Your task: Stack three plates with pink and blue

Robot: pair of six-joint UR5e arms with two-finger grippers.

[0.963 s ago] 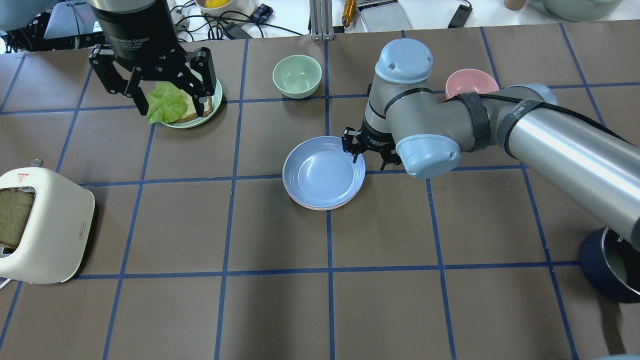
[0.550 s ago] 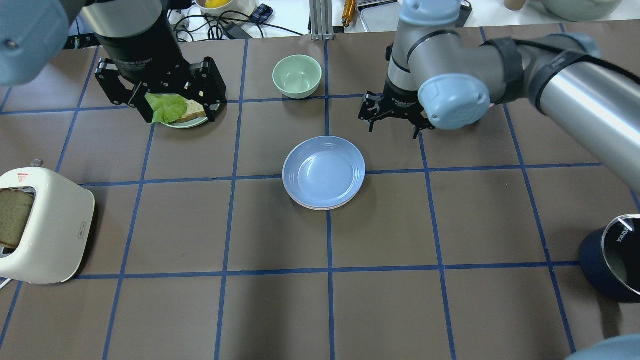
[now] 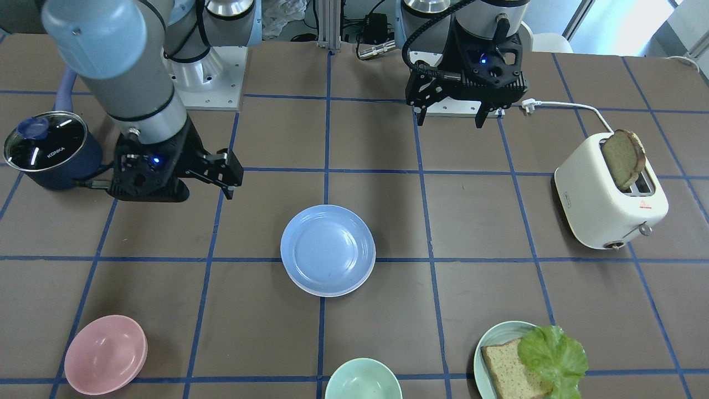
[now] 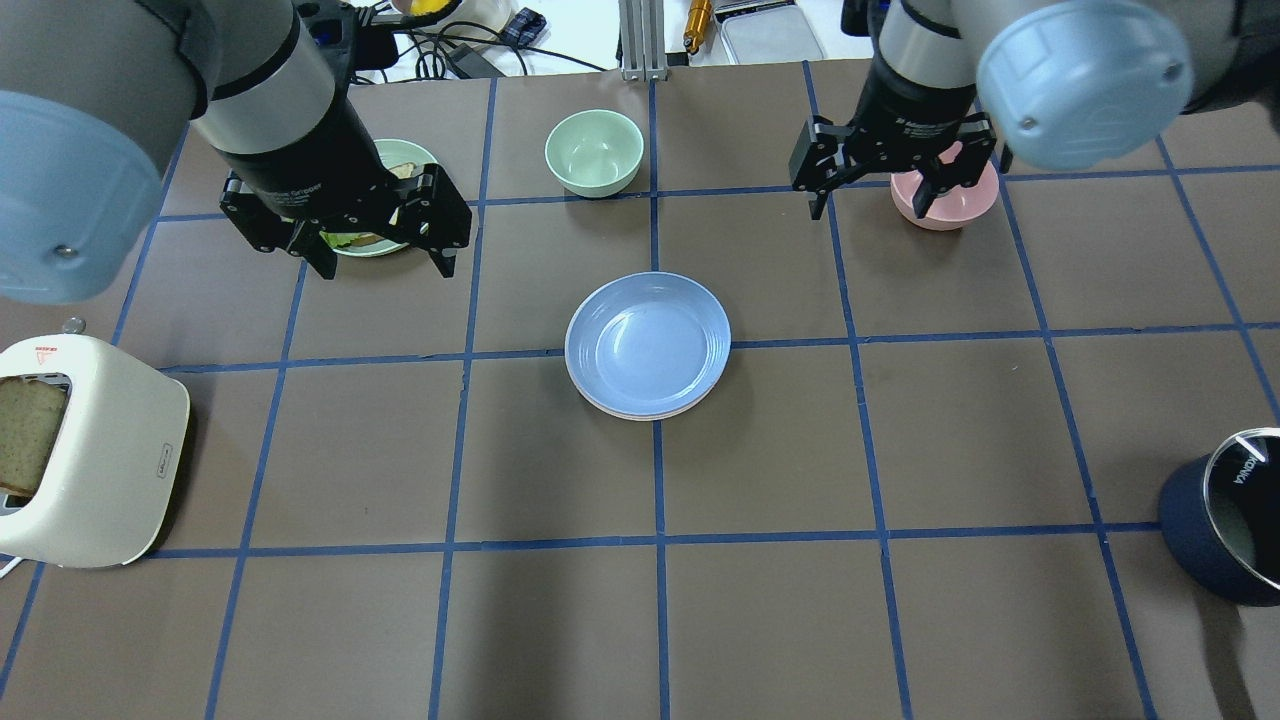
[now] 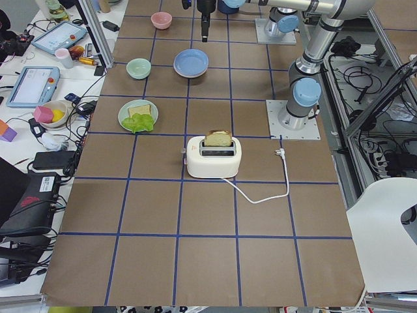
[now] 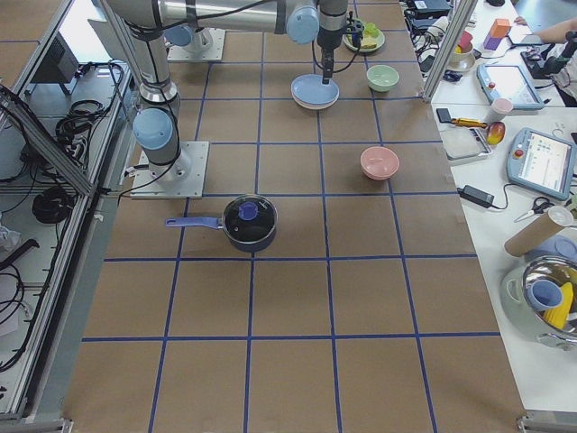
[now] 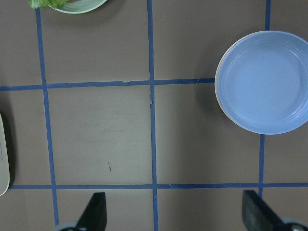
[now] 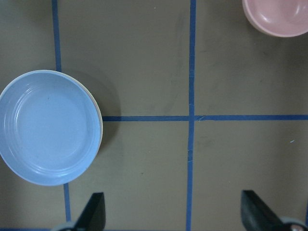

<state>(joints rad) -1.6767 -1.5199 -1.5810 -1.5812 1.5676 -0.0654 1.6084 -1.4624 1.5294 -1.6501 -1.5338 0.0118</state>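
Note:
The light blue plate lies on top of a stack at the table's middle. A pale pink rim shows under it, and a cream edge shows at the side. The stack also shows in the front view and the left wrist view. My left gripper is open and empty, raised above the table to the left of the stack. My right gripper is open and empty, raised beyond and to the right of the stack, next to the pink bowl.
A pink bowl stands at the far right and a mint bowl at the far middle. A teal plate with bread and lettuce sits under my left arm. A toaster with bread is at the left, and a lidded pot at the right.
My right gripper has left the blue plate's right rim and risen back toward the pink bowl. My left gripper has shifted nearer and rightward over the bread plate. The stack has not moved.

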